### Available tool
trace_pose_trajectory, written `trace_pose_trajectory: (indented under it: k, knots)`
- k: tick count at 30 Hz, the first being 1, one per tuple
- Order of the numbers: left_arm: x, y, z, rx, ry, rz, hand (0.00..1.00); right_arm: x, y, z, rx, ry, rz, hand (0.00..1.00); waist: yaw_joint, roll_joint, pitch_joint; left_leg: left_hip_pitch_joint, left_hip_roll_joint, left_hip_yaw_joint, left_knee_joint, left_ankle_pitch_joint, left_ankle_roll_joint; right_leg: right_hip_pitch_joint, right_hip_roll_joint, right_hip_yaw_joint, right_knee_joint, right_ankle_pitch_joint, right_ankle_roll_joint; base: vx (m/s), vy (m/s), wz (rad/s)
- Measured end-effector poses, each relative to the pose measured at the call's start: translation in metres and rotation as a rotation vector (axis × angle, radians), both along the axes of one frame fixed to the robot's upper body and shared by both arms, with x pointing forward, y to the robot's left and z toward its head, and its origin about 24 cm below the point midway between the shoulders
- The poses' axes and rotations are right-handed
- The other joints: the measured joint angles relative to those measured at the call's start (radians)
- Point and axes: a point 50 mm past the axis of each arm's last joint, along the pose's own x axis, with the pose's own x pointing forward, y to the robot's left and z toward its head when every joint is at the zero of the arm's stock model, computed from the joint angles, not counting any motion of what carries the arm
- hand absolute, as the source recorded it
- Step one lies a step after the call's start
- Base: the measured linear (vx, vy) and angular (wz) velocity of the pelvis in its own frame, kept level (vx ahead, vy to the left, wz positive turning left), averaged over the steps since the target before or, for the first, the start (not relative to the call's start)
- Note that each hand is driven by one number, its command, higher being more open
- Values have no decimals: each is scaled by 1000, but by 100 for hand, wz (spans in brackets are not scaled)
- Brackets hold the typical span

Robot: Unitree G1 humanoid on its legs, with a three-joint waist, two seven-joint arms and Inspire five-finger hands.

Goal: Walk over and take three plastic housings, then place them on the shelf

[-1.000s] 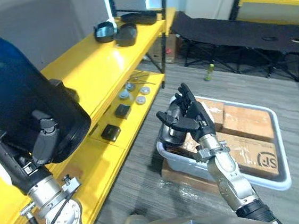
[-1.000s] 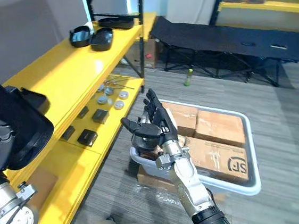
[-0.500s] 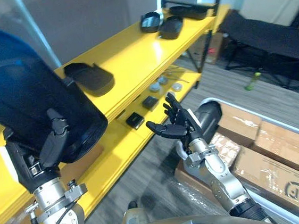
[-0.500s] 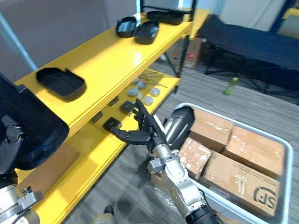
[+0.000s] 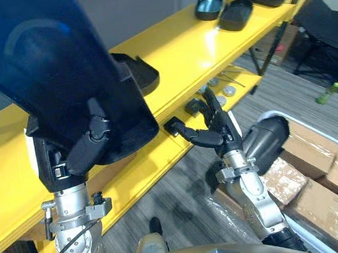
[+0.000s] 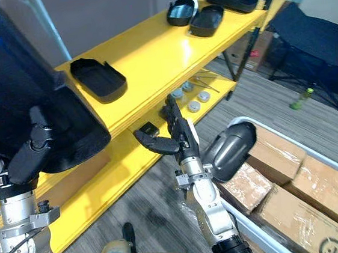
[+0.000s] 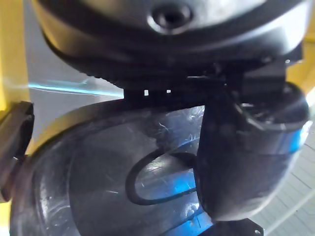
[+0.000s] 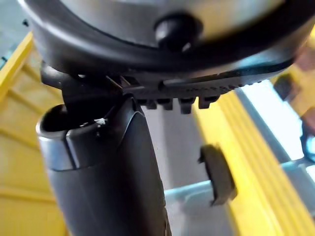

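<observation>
My left hand (image 5: 78, 157) is shut on a large dark plastic housing (image 5: 48, 72), held high at the left above the yellow shelf (image 5: 179, 47). In the left wrist view the thumb (image 7: 246, 162) presses on the housing's scratched shell (image 7: 98, 187). My right hand (image 5: 223, 134) hangs open with straight fingers and holds nothing, in front of the shelf's lower level. One dark housing (image 6: 97, 79) lies on the shelf top near me. Three more (image 6: 181, 10) (image 6: 206, 20) lie together at its far end. A rounded dark housing (image 5: 267, 143) leans in the grey bin (image 5: 270, 114) beside my right hand.
Small dark blocks (image 5: 192, 106) and round metal parts (image 5: 230, 90) lie on the lower shelf level. The grey bin on the floor at the right holds wrapped cardboard boxes (image 6: 275, 154). A black cot (image 5: 330, 19) stands at the far right, with grey plank floor between.
The camera has swung toward the shelf, which now lies closer and across the picture. The left hand still holds the housing. The right hand stays open.
</observation>
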Motion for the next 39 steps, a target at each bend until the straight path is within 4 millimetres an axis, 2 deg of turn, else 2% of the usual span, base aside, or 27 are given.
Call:
trace_pose_trajectory:
  k: [3,6,8,9,10,13,14,15,16,17,18,19,20,22,23,24,25,26,27,28,30,31,33,34,36,38,39]
  knots:
    - [-4,0,11,-35,-75,28,0,6,8,26,-17,-144,85,100,11,12,10,-29,0,-17,24,-1,2,-3,5,-1,-1,-7,-9,12,-40,17]
    - [-4,0,20,-41,-138,54,0,12,7,55,-24,-297,97,100,24,17,60,-84,3,-51,102,-27,3,2,12,-3,-2,-23,-6,-67,-18,25]
    - [-5,4,21,-24,-146,69,0,14,6,69,-7,-366,83,100,43,-1,86,-113,3,-57,170,-66,0,15,9,1,-13,-50,-11,-89,12,6]
    - [-7,8,22,-5,-148,88,0,15,5,74,8,-391,68,100,51,-20,101,-135,1,-59,233,-101,-3,33,6,1,-24,-92,-27,-80,19,11]
    - [-7,10,22,2,-149,98,0,15,4,76,16,-403,58,100,55,-24,105,-150,2,-63,269,-121,-3,37,3,0,-22,-105,-21,-84,50,13]
    - [-14,19,29,50,-172,149,0,12,-5,87,76,-472,-5,100,74,-37,115,-207,-1,-71,456,-229,35,60,-27,-5,-5,-125,-75,-16,162,5]
    - [-17,20,32,60,-194,158,0,10,-10,88,103,-493,-41,100,72,-33,115,-204,-12,-73,508,-296,48,84,-34,-1,40,-103,-147,128,276,16]
    - [-17,20,33,63,-202,158,0,9,-13,88,109,-499,-53,100,67,-26,113,-200,-16,-77,522,-317,53,74,-52,4,92,-70,-189,169,283,31]
    - [-17,20,34,78,-210,162,0,6,-17,85,131,-503,-71,100,64,-27,107,-172,-37,-80,498,-329,67,22,-93,51,197,24,-251,229,350,33]
    - [-18,24,37,98,-220,179,0,6,-19,86,139,-514,-73,100,59,-25,104,-147,-48,-85,457,-329,77,-44,-99,132,307,64,-226,195,280,28]
    - [-18,26,39,104,-227,190,0,6,-18,87,157,-517,-58,100,58,-24,105,-135,-53,-96,432,-321,91,-80,-90,159,380,38,-196,223,206,31]
    - [-15,27,40,104,-237,210,0,5,-16,87,181,-519,-14,100,52,-27,103,-105,-72,-117,386,-307,119,-129,-59,185,479,-39,-167,243,165,42]
    - [-14,29,39,86,-237,226,0,7,-13,88,176,-526,38,100,48,-27,103,-58,-93,-128,338,-296,136,-154,-23,184,522,-103,-160,257,182,40]
    - [-11,33,37,88,-226,248,0,11,-10,96,145,-555,93,100,43,-22,100,-3,-118,-142,296,-288,133,-183,13,185,510,-157,-161,236,155,42]
    - [-7,34,36,86,-221,247,0,15,-10,107,105,-603,121,100,34,-9,95,11,-131,-178,289,-290,133,-214,53,206,460,-183,-159,238,136,83]
    - [-3,34,36,83,-222,241,0,18,-10,117,81,-644,135,100,17,0,92,13,-142,-215,286,-290,132,-248,94,259,405,-190,-157,275,114,138]
    - [5,33,34,75,-219,219,0,21,-14,128,55,-682,126,100,0,6,88,19,-156,-275,277,-287,131,-288,158,391,323,-196,-126,188,25,141]
    - [9,31,32,73,-212,200,0,22,-17,131,44,-689,116,100,-7,6,85,23,-164,-302,274,-283,126,-295,185,458,287,-190,-108,254,-29,184]
    - [17,28,29,73,-191,166,0,24,-26,133,13,-684,73,100,-19,-4,79,43,-188,-360,269,-283,122,-295,210,542,232,-168,-73,280,-114,166]
    - [21,27,27,86,-169,150,0,27,-35,134,-14,-675,30,100,-15,-23,68,65,-207,-395,257,-284,119,-291,199,544,195,-150,-59,352,-222,178]
    - [22,30,26,104,-147,151,0,28,-53,138,-4,-677,-41,100,-7,-74,35,70,-236,-426,288,-315,75,-274,196,496,59,-16,-94,326,-301,126]
    - [21,30,24,89,-136,157,0,28,-56,139,1,-677,-49,100,-5,-66,30,69,-227,-431,302,-327,62,-252,198,478,44,-28,-93,280,-255,65]
    - [18,33,18,61,-106,166,0,28,-59,140,3,-679,-65,100,12,-35,23,67,-181,-425,336,-356,22,-184,245,456,-41,-11,-110,258,-186,12]
    - [17,32,16,56,-96,155,0,28,-62,139,-1,-678,-77,100,14,-26,19,65,-158,-403,343,-363,9,-155,267,443,-88,-1,-121,236,-180,15]
    - [19,27,15,70,-87,107,0,26,-70,138,-6,-673,-112,100,-8,-17,11,43,-121,-301,340,-368,7,-125,280,404,-140,9,-132,142,-111,46]
    - [27,14,15,107,-81,13,0,19,-88,134,-20,-657,-194,100,-58,9,-3,15,-31,-53,309,-377,54,-120,280,331,-148,8,-134,94,-44,90]
    - [32,7,15,118,-72,-39,0,16,-99,129,-21,-635,-248,100,-73,12,-5,29,-22,18,273,-330,54,-123,267,310,-141,8,-133,80,-4,64]
